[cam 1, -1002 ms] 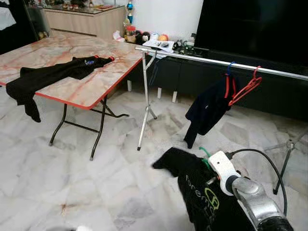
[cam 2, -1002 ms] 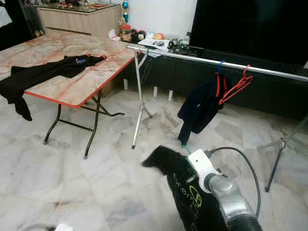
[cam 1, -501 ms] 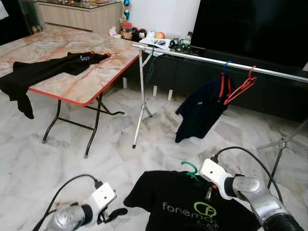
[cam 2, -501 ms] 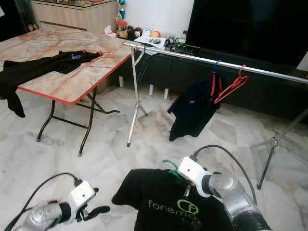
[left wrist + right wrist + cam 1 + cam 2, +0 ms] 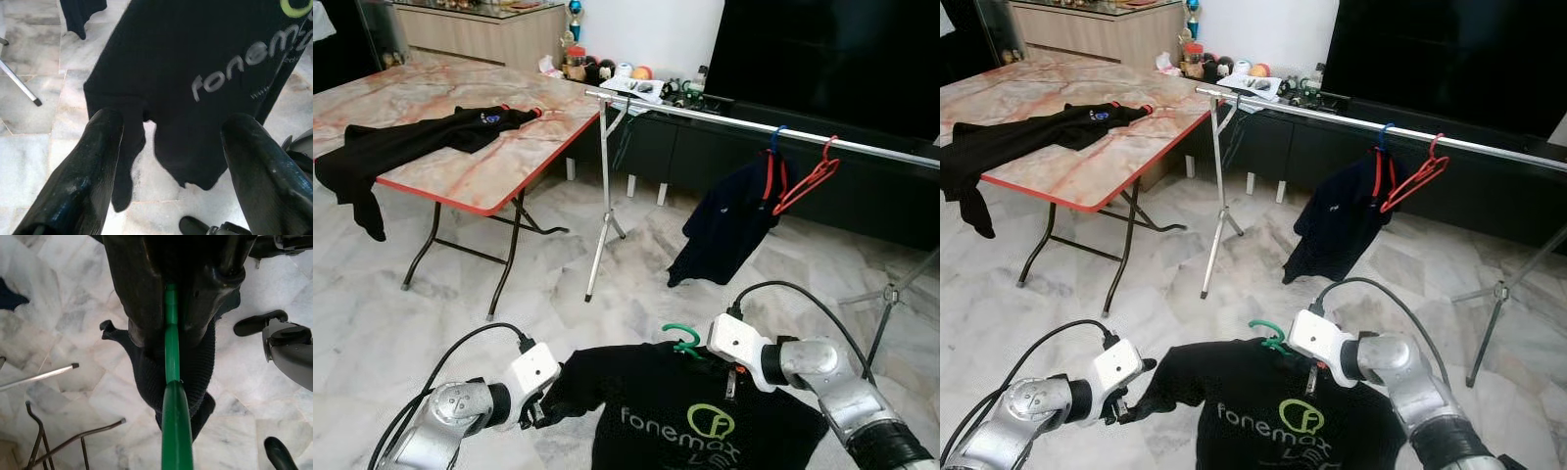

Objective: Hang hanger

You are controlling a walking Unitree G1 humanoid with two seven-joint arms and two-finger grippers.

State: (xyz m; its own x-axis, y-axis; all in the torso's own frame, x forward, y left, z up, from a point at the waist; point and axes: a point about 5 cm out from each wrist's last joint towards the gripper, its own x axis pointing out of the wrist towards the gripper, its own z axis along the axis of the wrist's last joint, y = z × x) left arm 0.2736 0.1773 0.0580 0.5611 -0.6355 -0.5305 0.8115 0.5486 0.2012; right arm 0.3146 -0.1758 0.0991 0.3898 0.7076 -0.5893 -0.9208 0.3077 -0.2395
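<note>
A black T-shirt (image 5: 690,416) with a green and white logo hangs on a green hanger (image 5: 681,339) low in front of me. My right gripper (image 5: 170,339) is shut on the hanger's green neck just below the hook, above the shirt's collar. My left gripper (image 5: 544,403) is at the shirt's left sleeve (image 5: 128,147). Its fingers (image 5: 98,161) are spread wide, with the sleeve hanging between them, close to one finger. The silver clothes rail (image 5: 724,119) runs across ahead. It carries a dark shirt (image 5: 724,225) on a hanger and an empty red hanger (image 5: 808,179).
A folding marble-top table (image 5: 480,166) with red edging stands at the left, and a black garment (image 5: 401,147) is draped over it. The rail's tripod legs (image 5: 599,245) stand on the marble floor. A black TV cabinet (image 5: 862,196) stands behind the rail.
My left arm has come up from the lower left to the shirt's sleeve. The shirt has turned to face me and spread out, with the hanger raised slightly.
</note>
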